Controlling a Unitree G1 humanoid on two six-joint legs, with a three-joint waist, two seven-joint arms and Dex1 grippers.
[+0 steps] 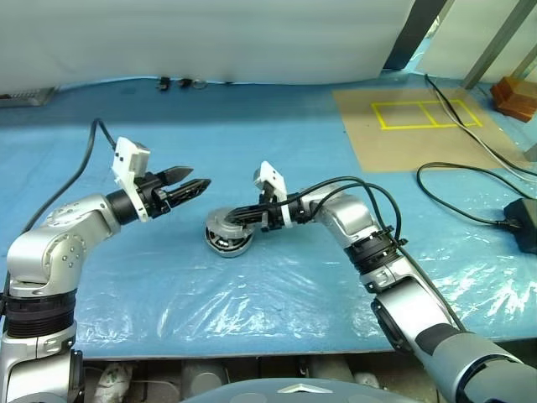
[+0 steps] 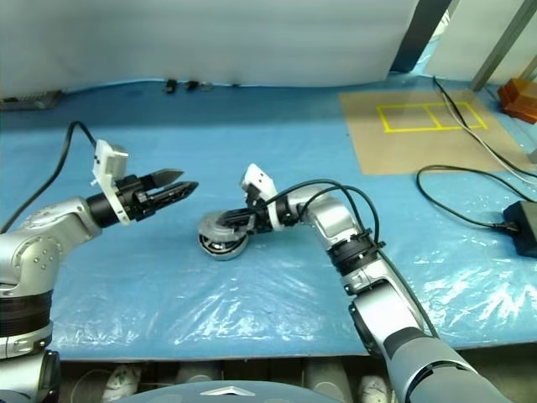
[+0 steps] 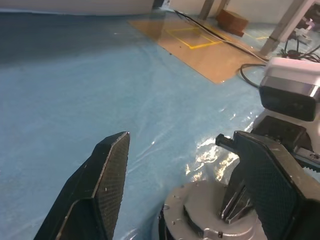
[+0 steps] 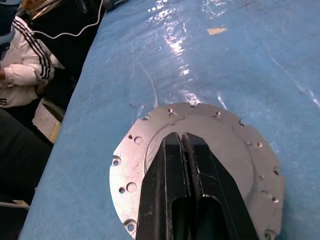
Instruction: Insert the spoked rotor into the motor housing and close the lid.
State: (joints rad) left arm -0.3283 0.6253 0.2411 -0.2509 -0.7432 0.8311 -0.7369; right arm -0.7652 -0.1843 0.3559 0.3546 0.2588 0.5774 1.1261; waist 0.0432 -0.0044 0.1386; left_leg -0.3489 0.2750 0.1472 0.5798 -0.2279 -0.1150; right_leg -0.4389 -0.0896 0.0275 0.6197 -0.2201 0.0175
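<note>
Grippers: two in view. Left gripper (image 1: 191, 185) is hovering above the blue table cover (image 1: 277, 151) with its fingers spread wide, holding nothing — just left of the one motor housing (image 1: 226, 242). Housing is sitting mid-table, one lid (image 4: 235, 150) tilted over it, bolt-holed grey face up. Right gripper (image 1: 225, 220) is holding that lid, fingers fully pinched together. One black cable (image 1: 470, 189) is trailing at far right.

light: even brightness is falling from overhead across the blue plastic sheet (image 1: 252, 285)
glare: white highlights are shining off the sheet's wrinkles
shadows: staying soft and faint
focus: near black fingers (image 3: 107, 185) are looking slightly soft
</note>
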